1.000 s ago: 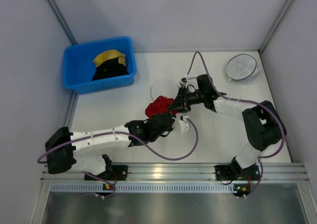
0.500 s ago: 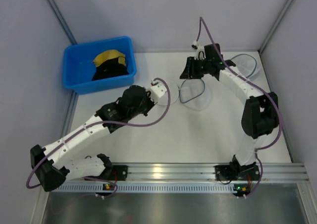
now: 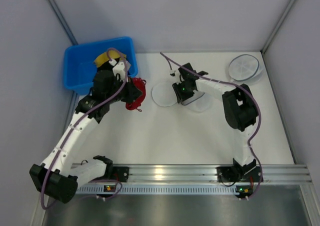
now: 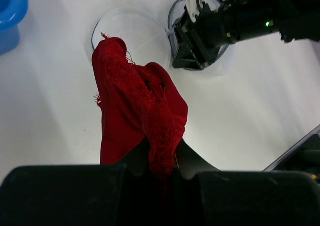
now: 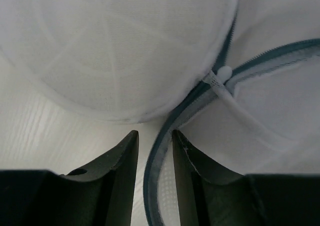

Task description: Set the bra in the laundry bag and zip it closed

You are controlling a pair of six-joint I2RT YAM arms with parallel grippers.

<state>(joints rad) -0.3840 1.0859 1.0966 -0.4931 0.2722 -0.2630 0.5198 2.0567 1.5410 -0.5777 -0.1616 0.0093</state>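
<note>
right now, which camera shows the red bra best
Left wrist: the bra fills the frame, pinched in the left gripper. Top external shows only a small red bunch. Right wrist shows none of it.

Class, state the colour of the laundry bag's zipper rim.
The zipper rim is teal-blue; the right wrist view shows it best.
</note>
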